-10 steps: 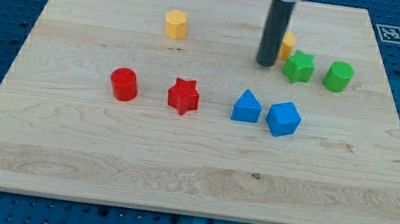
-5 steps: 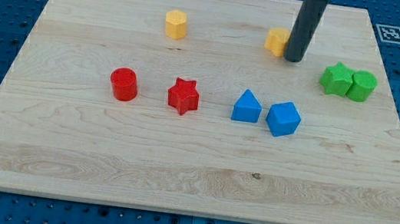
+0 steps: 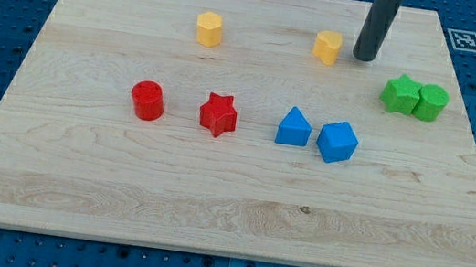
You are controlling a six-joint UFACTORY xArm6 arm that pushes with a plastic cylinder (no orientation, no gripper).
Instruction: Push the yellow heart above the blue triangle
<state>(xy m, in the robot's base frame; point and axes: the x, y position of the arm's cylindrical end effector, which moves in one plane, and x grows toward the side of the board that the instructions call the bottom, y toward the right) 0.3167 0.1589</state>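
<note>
The yellow heart (image 3: 328, 47) lies near the view's top, right of centre. The blue triangle (image 3: 293, 127) sits below it, near the board's middle, a little to the heart's left. My tip (image 3: 364, 58) stands just to the right of the yellow heart, with a small gap between them. The rod rises out of the view's top.
A blue block with slanted faces (image 3: 337, 142) sits just off the triangle's right side. A green star (image 3: 400, 93) and a green cylinder (image 3: 431, 102) sit together at the right. A red star (image 3: 218, 114), a red cylinder (image 3: 146, 100) and a yellow hexagon (image 3: 208, 29) lie to the left.
My tip moved from the heart's left-front to its right side. The green star and green cylinder were shoved right and now touch. The heart shifted slightly left.
</note>
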